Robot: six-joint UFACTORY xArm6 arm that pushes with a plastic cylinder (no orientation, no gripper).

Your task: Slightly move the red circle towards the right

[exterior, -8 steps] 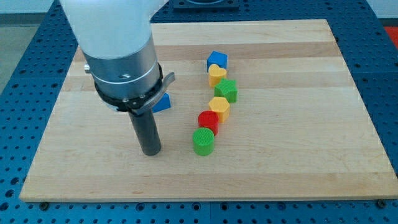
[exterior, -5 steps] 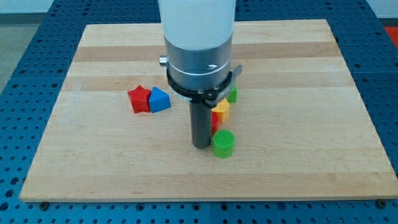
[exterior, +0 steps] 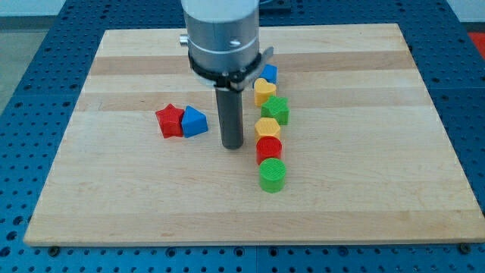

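My tip (exterior: 232, 145) is a bare rod with no jaws, resting on the pale wooden board (exterior: 364, 189), which sits on a blue perforated table (exterior: 470, 114). The red circle (exterior: 269, 149) lies just right of it, slightly apart, between the yellow block (exterior: 267, 128) and the green cylinder (exterior: 272, 175).

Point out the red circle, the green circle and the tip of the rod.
red circle (exterior: 269, 148), camera view, on its top face
green circle (exterior: 272, 174), camera view, on its top face
my tip (exterior: 232, 144), camera view, at the rod's very end, left of the red circle
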